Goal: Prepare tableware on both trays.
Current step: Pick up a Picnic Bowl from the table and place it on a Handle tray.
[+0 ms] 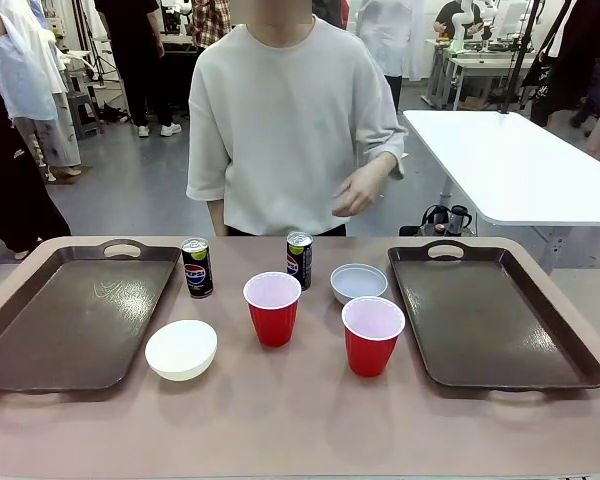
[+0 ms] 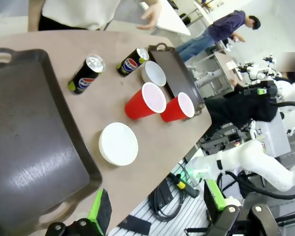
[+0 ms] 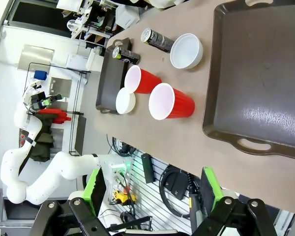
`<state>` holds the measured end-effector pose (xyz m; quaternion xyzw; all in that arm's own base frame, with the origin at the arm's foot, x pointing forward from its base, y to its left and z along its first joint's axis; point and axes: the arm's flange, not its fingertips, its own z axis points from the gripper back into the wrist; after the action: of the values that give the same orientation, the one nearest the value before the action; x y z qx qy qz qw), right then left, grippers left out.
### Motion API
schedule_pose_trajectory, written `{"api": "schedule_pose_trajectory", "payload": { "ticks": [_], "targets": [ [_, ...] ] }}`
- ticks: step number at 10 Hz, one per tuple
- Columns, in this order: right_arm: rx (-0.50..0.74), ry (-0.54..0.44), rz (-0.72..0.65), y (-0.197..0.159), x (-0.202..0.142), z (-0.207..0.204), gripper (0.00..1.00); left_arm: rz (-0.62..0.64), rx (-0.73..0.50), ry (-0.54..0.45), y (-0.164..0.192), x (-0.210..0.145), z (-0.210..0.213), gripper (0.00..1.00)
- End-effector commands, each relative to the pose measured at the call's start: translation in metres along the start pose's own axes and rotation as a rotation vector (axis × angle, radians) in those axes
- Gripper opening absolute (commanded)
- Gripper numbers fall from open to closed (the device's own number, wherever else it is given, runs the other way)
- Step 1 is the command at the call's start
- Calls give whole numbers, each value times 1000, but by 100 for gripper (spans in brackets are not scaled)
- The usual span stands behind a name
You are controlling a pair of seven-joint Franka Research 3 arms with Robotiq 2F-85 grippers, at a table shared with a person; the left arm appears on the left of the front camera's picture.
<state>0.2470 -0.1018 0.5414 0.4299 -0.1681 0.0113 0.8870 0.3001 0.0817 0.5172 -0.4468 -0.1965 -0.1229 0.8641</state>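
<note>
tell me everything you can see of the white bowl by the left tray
The white bowl is small, round and plain, smooth and matte like plastic, with a shallow curved wall. It stands upright and empty on the tan tabletop, close to the right rim of the left tray, with a narrow gap between them. The left Pepsi can stands behind it and a red cup to its right; neither touches it.

Probably a robotics lab: white worktable (image 1: 510, 165), grey floor (image 1: 130, 190), cables (image 2: 161, 198), people (image 1: 140, 50) standing about.
</note>
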Motion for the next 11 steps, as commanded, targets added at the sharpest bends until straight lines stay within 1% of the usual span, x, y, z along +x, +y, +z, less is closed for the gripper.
{"api": "schedule_pose_trajectory", "payload": {
  "ticks": [1,2,4,6,8,9,11],
  "targets": [
    [25,-5,15,-1,1,-1,100,0,1,0,0,0,0,100],
    [25,-5,15,-1,1,-1,100,-104,179,69,-17,2,-35,100],
    [25,-5,15,-1,1,-1,100,-160,336,213,-46,15,-91,100],
    [25,-5,15,-1,1,-1,100,-272,541,291,-69,16,-138,100],
    [25,-5,15,-1,1,-1,100,-373,720,356,-74,2,-192,100],
    [25,-5,15,-1,1,-1,100,-411,800,399,-71,-4,-221,100],
    [25,-5,15,-1,1,-1,100,-372,824,487,-56,-15,-264,100]
  ]
}}
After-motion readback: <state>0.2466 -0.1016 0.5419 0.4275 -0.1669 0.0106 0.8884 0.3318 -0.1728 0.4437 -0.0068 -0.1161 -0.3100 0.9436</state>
